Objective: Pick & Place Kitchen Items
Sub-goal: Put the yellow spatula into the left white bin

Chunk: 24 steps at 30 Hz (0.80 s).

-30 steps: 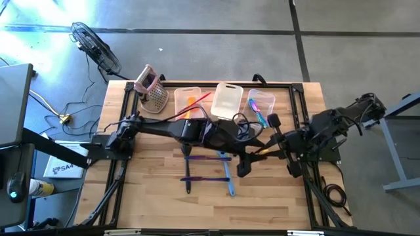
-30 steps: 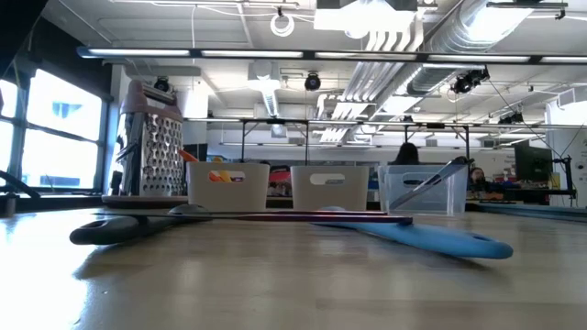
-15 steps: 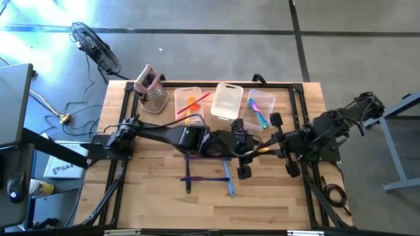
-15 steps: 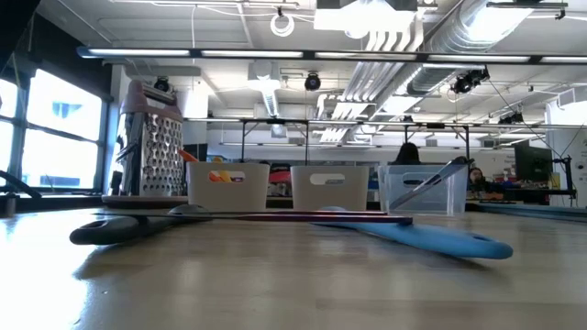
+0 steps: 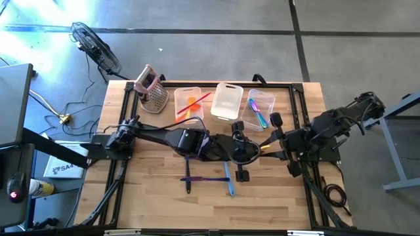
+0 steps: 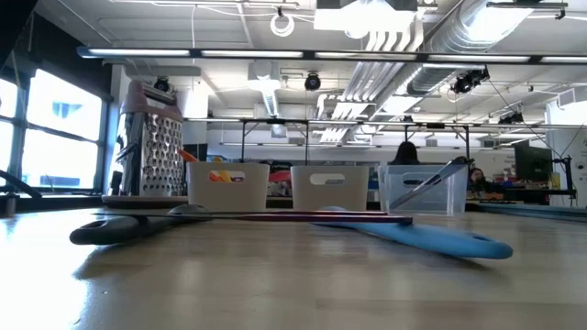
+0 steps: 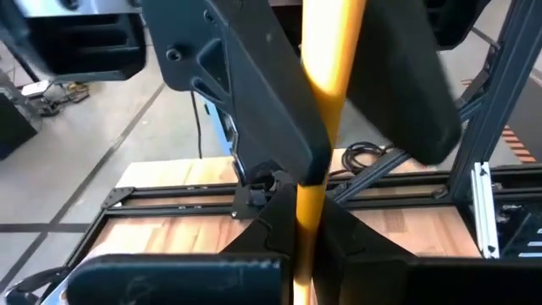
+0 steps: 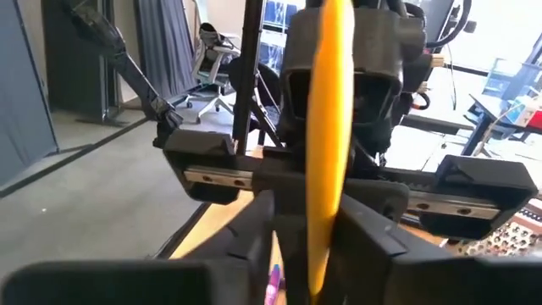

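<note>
A slim yellow utensil [image 5: 264,147] hangs above the table's middle right, between my two grippers, which face each other. My left gripper [image 5: 253,150] reaches in from the left and is shut on one end. My right gripper [image 5: 273,142] reaches in from the right and is opening around the other end. On the table lie a dark utensil [image 5: 195,178], a blue one [image 5: 229,179] and a thin purple one [image 5: 205,157]. Orange and red utensils sit in the left bin [image 5: 177,105]. Several coloured ones sit in the right bin [image 5: 269,98]. My left gripper pinches the yellow utensil's shaft [image 7: 298,241] between its two fingers [image 7: 262,229]. The fingers lie level, pointing toward the table's right, along the utensil. It is clear of the table. My right gripper is letting go of the yellow utensil's other part [image 8: 320,241] between its two fingers [image 8: 373,237]. The fingers lie level, pointing toward the table's left, along the utensil. It reaches ahead toward the left gripper.
Three clear bins stand in a row at the far edge, the middle one [image 5: 226,101] showing nothing inside. A metal grater with a pink handle [image 5: 152,88] stands at the far left. Black frame rails run along the table's edges.
My left arm has swung its forearm a little toward the near edge, and its wrist has turned, so that its gripper now faces my right gripper. The yellow utensil stays above the table between them. My right arm has kept still.
</note>
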Motion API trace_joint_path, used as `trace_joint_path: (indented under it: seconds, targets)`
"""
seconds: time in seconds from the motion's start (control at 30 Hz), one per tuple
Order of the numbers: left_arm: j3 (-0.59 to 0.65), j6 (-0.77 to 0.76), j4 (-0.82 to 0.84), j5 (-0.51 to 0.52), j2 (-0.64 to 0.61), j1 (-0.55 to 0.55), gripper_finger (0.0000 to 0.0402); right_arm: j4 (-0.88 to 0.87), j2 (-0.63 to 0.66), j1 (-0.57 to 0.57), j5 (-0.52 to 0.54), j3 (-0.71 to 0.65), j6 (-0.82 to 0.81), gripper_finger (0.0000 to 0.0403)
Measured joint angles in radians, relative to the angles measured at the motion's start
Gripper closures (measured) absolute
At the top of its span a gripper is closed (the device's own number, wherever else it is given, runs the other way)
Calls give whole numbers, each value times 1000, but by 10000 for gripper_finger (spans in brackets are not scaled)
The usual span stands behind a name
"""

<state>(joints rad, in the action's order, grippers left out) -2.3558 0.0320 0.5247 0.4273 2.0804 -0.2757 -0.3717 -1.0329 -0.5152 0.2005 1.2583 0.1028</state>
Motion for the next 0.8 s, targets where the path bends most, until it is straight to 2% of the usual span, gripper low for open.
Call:
trace_joint_path:
  seconds: [0.07, 0.2, 0.4, 0.63, 0.73, 0.8]
  targets:
    - [0, -8, -2, 7, -4, 1, 396, 3, 19, 0, 9, -1, 3, 279]
    - [0, -14, 27, 70, -26, -3, 397, -8, 86, -3, 92, -1, 3, 245]
    - [0, -15, 131, 224, -88, -11, 397, -98, 191, -1, 134, 0, -104, 234]
    - [-2, -60, 442, 354, -195, -11, 397, -204, 234, -1, 135, 0, -197, 242]
    - [-1, -177, 637, 421, -233, -6, 397, -252, 228, -1, 136, 0, -234, 242]
    - [-1, -320, 764, 422, -257, 8, 397, -278, 218, -1, 138, 0, -253, 243]
